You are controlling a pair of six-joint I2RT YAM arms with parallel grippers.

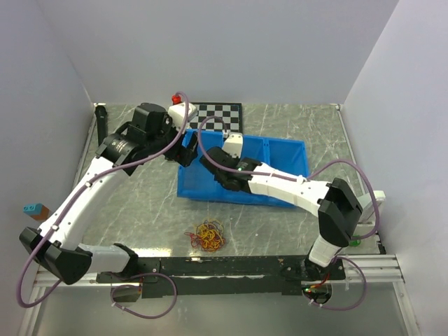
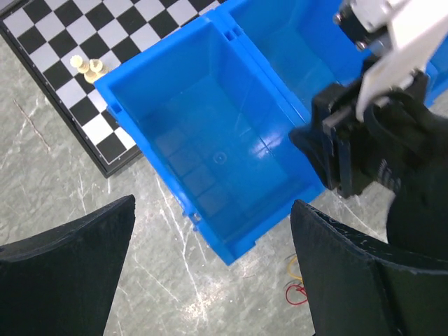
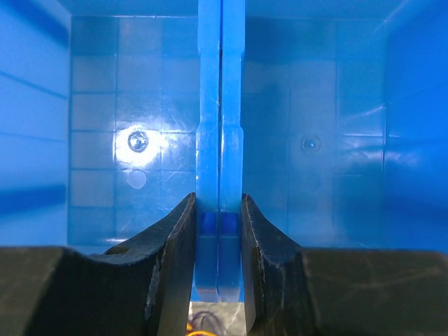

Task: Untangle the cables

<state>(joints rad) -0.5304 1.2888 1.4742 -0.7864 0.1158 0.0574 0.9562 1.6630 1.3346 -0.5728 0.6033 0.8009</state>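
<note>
The cables (image 1: 207, 236) lie as a small tangled bunch of red, orange-yellow and dark thin wires on the table in front of the blue bins (image 1: 287, 150). A red and a yellow loop (image 2: 297, 288) show beside my left finger. A few strands (image 3: 203, 326) show under my right fingers. My left gripper (image 1: 187, 150) is open and empty above the bins' left near corner (image 2: 213, 210). My right gripper (image 1: 225, 179) is shut on the double middle wall (image 3: 219, 140) between the two bins, near its front end (image 3: 219, 231). It also shows in the left wrist view (image 2: 334, 157).
A chessboard (image 1: 217, 115) lies behind the bins, with small pale pieces (image 2: 89, 67) on it. A red-topped object (image 1: 176, 99) stands at its left. White walls close in the table on three sides. A teal-and-brown block (image 1: 33, 208) sits outside the left wall.
</note>
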